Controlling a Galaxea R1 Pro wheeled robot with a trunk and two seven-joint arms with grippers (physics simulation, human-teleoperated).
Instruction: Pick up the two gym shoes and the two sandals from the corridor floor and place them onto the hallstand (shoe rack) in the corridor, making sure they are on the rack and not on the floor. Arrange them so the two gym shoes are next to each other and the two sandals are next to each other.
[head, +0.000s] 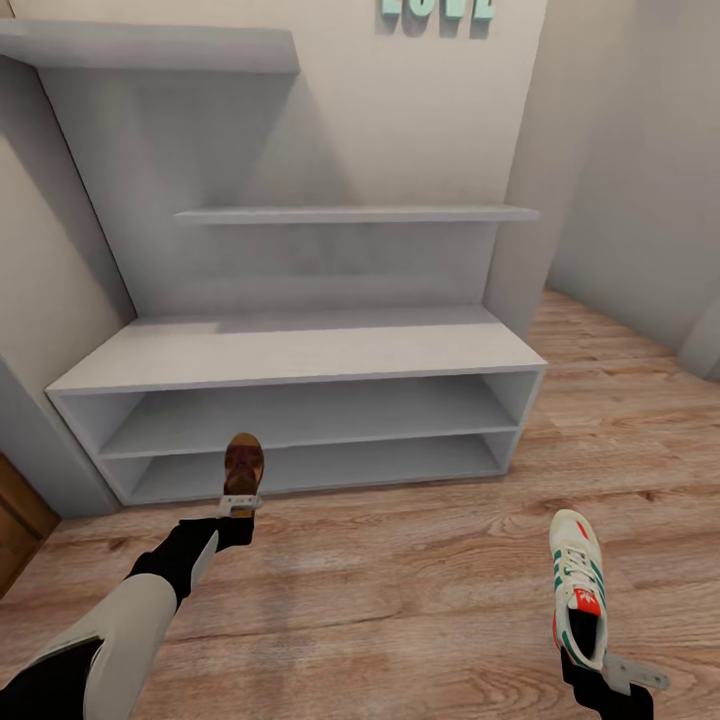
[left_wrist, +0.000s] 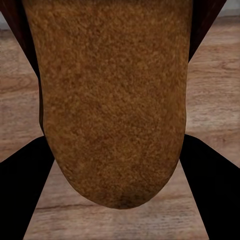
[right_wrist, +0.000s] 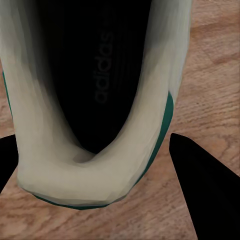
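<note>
White and broad, the hallstand (head: 300, 350) stands against the wall, a low bench top over two long open shelves, with two wall shelves above it. Teal lettering (head: 437, 8) sits on the wall over the upper right of the hallstand. Light-brown plank corridor floor (head: 400, 570) spreads in front of the hallstand and runs on past its right end.

One gym shoe (head: 578, 588) hangs in front of the hallstand's right end, well out from it, toe pointing toward the rack. It is white with green stripes and a red-orange tongue patch. The right gripper (head: 605, 668) has it by the heel, fingers on either side of the heel collar, closed against it. In the right wrist view the gym shoe (right_wrist: 95, 100) shows its dark opening and pale heel rim, with dark fingers (right_wrist: 210, 190) flanking it above the planks.

One sandal (head: 243, 464) is held just before the left part of the lower shelf, toe toward the hallstand. The left gripper (head: 240, 503) clamps its heel end. The left arm (head: 130, 620) reaches forward, nearly straight. In the left wrist view the tan footbed of the sandal (left_wrist: 112, 100) lies between the dark fingers (left_wrist: 25, 190).
</note>
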